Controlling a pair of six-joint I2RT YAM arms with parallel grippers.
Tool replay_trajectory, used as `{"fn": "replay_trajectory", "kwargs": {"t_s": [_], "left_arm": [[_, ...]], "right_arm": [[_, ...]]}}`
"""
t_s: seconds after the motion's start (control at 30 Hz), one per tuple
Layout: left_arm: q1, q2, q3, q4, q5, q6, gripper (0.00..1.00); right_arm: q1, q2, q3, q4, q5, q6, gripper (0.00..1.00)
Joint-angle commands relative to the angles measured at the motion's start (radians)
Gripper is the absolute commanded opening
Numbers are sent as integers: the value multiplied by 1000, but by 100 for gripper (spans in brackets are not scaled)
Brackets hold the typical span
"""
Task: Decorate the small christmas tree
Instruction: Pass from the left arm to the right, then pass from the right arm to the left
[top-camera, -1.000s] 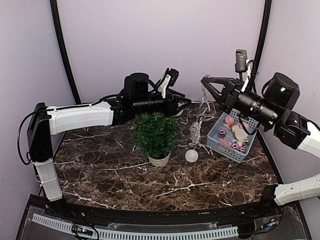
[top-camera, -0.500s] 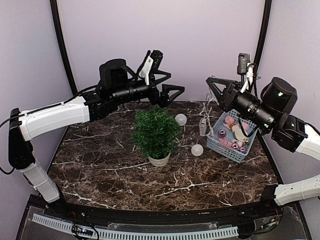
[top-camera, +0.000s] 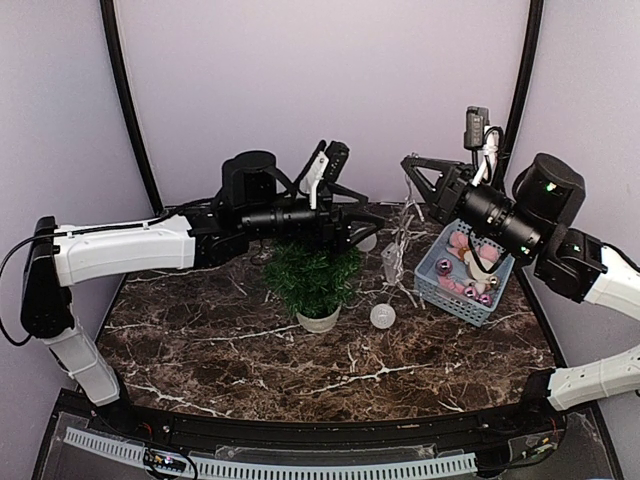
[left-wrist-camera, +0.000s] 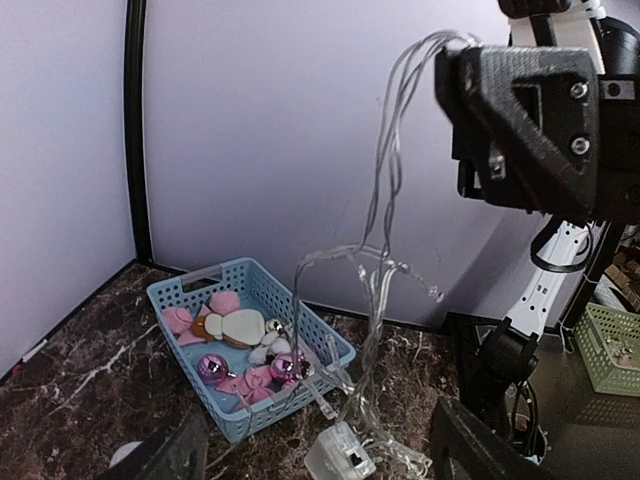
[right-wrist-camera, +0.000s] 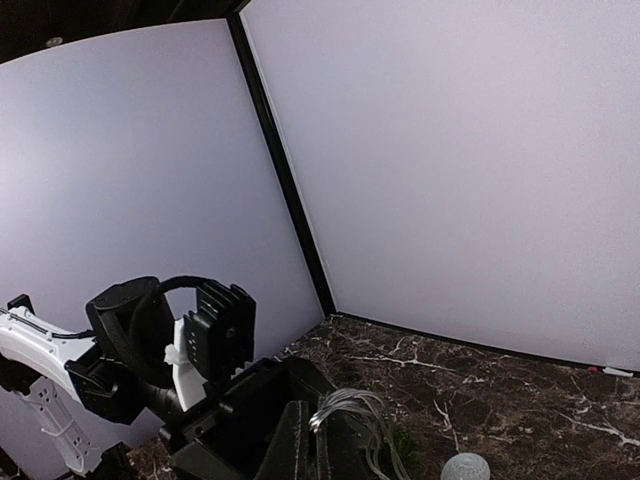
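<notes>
Left end effector (top-camera: 360, 225), fingers spread apart, hovers just above the far right side of the small christmas tree (top-camera: 312, 278), which stands mid-counter (top-camera: 200, 340). Further right, the right end effector (top-camera: 412, 172) is clamped on a dangling light string (left-wrist-camera: 378, 200).

Top view: high behind arm bases, looking down on the table (top-camera: 200, 340). Left wrist faces right at the blue basket (left-wrist-camera: 165, 293), right wrist faces left; all three share the light string (right-wrist-camera: 345, 402).
</notes>
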Motion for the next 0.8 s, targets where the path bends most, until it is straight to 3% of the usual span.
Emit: {"fn": "replay_trajectory", "kwargs": {"t_s": [0.0, 0.23, 0.77], "left_arm": [[-2, 16, -8, 51, 22, -34, 72], [-7, 68, 20, 61, 67, -43, 54], [-30, 129, 65, 34, 58, 1, 38]], "right_arm": [[4, -1, 33, 68, -52, 12, 0], [4, -3, 29, 80, -83, 16, 0], [4, -4, 32, 80, -96, 14, 0]]}}
